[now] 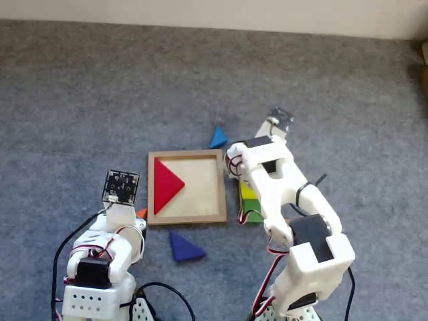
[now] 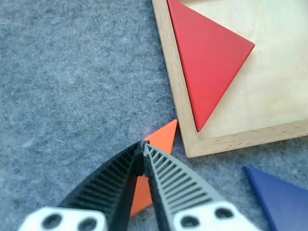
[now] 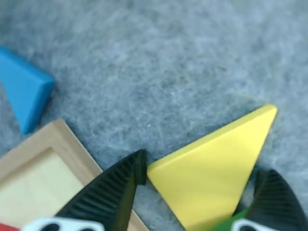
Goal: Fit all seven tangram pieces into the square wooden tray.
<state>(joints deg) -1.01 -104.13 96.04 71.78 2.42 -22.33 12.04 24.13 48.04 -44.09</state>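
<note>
Lying under the wooden tray (image 1: 187, 219), grey carpet (image 1: 80, 100) meets a pale wall (image 1: 200, 12).

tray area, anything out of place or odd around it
The yellow triangle, straddled by the open right gripper beside the tray, seems to overlap a green piece rather than lie flat. Otherwise nothing stands out; only the red triangle is in the tray.

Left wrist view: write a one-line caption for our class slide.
Closed fingers over an orange parallelogram beside the wooden tray, which holds a red triangle.
</note>
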